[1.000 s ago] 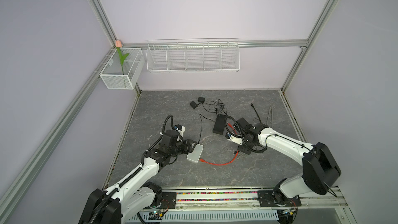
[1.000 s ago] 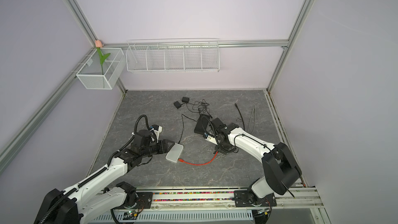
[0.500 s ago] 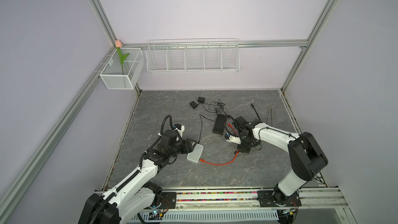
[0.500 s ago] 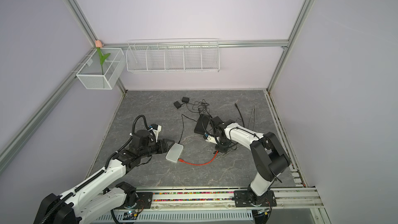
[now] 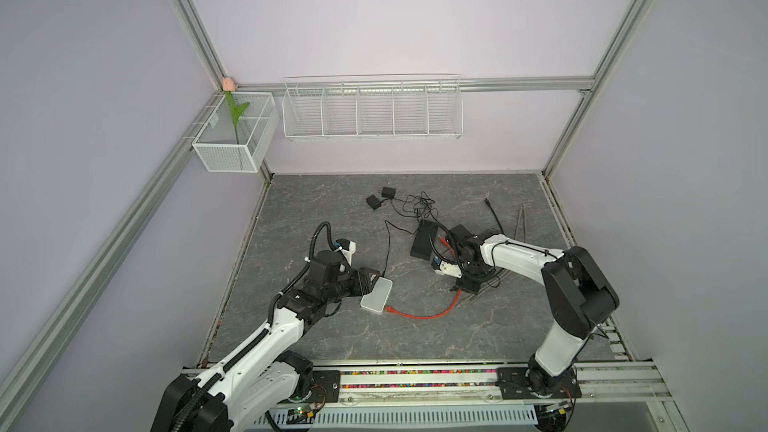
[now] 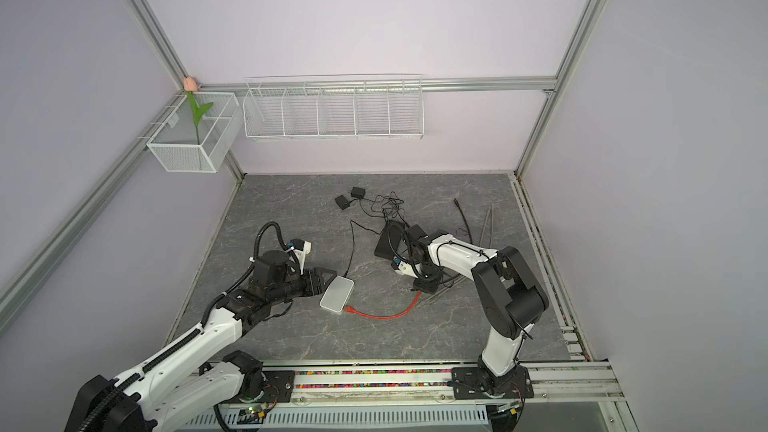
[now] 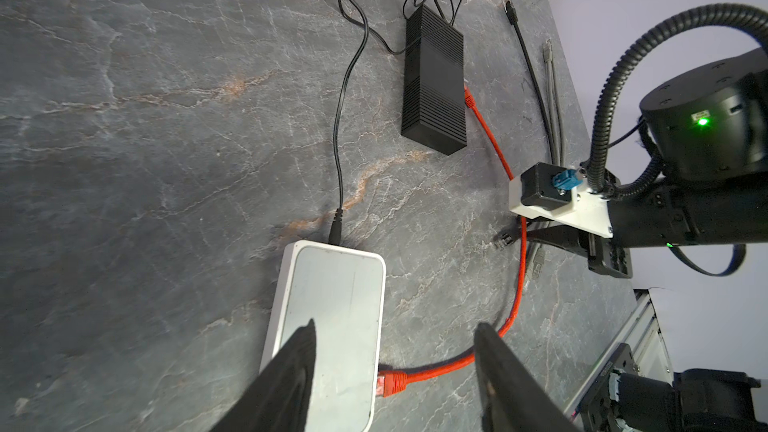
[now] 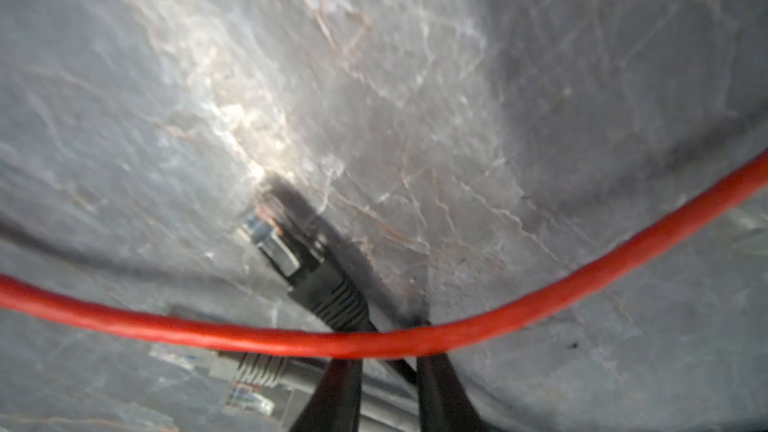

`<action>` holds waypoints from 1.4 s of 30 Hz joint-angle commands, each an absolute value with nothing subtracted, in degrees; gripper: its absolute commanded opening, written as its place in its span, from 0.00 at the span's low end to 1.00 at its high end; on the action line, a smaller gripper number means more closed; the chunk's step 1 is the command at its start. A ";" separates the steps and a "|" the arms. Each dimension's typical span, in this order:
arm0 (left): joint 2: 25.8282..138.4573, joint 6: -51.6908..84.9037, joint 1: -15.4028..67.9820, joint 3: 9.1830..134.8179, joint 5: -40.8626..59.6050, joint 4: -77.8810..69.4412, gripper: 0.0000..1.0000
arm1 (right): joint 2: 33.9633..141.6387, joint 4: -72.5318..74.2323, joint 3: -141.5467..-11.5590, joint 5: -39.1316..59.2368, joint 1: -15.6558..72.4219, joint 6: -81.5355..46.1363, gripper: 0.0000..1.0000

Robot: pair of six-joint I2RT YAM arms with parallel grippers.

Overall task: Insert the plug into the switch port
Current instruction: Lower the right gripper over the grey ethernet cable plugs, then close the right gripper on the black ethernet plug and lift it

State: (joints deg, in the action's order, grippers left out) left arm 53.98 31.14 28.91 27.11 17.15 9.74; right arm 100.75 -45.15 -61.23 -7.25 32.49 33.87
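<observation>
The right hand (image 8: 386,367) sits low on the desk (image 5: 415,334), a little right of the middle and nearer the near edge than the far one. Its two black fingers (image 8: 332,396) have just drawn in until only a narrow gap is left. The black cable (image 8: 403,371) runs through that gap, right behind the black plug (image 8: 316,280). The wrist view is blurred, so we cannot tell whether the fingers already pinch the cable or merely flank it. The plug itself lies flat on the desk just ahead of the fingertips, its clear tip pointing away from the hand. A red cable (image 8: 519,309) arches across in front of the fingers and over the black one, and a grey plug (image 8: 257,369) lies just beside them. Over the last second the right arm (image 5: 519,261) has folded its elbow in toward the middle of the desk while the hand kept its spot. Further out, left of the middle, the white switch (image 5: 376,295) has not moved, and one end of the red cable already meets its side. The left hand (image 7: 394,324) is released, jaws wide and holding nothing, with one finger over the switch's top and the other beyond its edge. We judge that the pick-up is only beginning. The plug is well apart from the switch, and the draped red cable may snag as it lifts.
</observation>
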 commanded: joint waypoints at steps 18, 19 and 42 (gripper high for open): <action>50.40 28.67 28.83 33.69 11.02 16.30 0.60 | 91.38 -50.36 -64.42 -48.02 35.20 22.67 0.07; 50.32 28.57 28.84 33.90 10.72 16.68 0.60 | 91.87 -49.75 -64.45 -50.39 35.09 22.57 0.07; 58.01 37.47 32.14 30.98 26.78 -3.25 0.61 | 72.22 -33.52 -57.41 -9.67 49.74 20.81 0.07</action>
